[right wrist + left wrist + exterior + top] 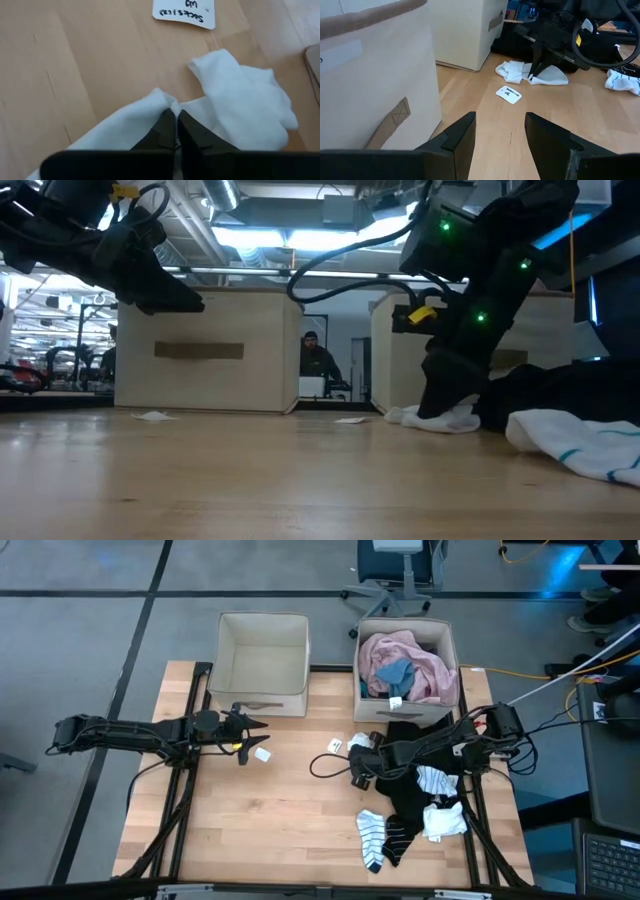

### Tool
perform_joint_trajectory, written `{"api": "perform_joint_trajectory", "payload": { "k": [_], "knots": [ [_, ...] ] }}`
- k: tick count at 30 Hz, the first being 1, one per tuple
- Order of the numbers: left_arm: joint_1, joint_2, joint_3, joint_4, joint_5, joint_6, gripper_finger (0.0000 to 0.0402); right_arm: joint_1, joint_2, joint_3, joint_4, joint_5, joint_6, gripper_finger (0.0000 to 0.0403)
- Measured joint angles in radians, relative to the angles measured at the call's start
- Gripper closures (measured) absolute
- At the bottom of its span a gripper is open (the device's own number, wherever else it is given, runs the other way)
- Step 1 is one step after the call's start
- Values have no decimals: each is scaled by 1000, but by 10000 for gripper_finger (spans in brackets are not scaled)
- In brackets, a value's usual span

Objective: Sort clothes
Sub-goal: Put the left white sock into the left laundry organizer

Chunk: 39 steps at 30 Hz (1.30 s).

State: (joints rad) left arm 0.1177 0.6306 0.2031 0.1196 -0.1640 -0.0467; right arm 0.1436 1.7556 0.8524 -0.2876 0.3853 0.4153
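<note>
My right gripper (357,754) is down at the table in front of the right beige bin (445,635) and is shut on a white sock (240,100). That sock also shows in the low view (440,418) and in the left wrist view (512,70). The right bin holds a pink shirt (425,660) and a blue piece (393,673). A black piece (405,795), a striped sock (371,835) and white socks (444,820) lie on the table's right part. My left gripper (500,125) is open and empty, in the air beside the left beige bin (262,662). My right gripper pinches a bunched-up ridge of the white sock (165,102) between its two shut fingertips. The fingers come from above, pointing down. The sock lies on the table on both sides of the fingers, slack.
Small paper labels lie on the wood (262,753) (335,745) (185,15). The left bin looks empty. Bare wood lies between the two arms and toward the near edge. A person shows in the room beyond the bins (316,360).
</note>
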Motion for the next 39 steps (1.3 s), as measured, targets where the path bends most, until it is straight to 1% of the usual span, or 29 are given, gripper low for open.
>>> {"api": "perform_joint_trajectory", "payload": {
  "k": [6, 18, 30, 35, 39],
  "knots": [
    [0, 0, 0, 0, 0, 0, 240, 0, -13, 62, -18, -4, -70, 398],
    [0, 0, 0, -5, 0, 2, 240, 0, -17, 273, -26, 27, -271, 399],
    [0, 0, 0, -14, 0, 2, 240, 0, -18, 449, -30, 113, -463, 399],
    [0, 0, 0, -14, 0, 2, 240, -8, -18, 561, -15, 177, -615, 399],
    [0, 0, 0, -14, 0, 1, 240, -56, -19, 641, 33, 191, -717, 399]
  ]
}}
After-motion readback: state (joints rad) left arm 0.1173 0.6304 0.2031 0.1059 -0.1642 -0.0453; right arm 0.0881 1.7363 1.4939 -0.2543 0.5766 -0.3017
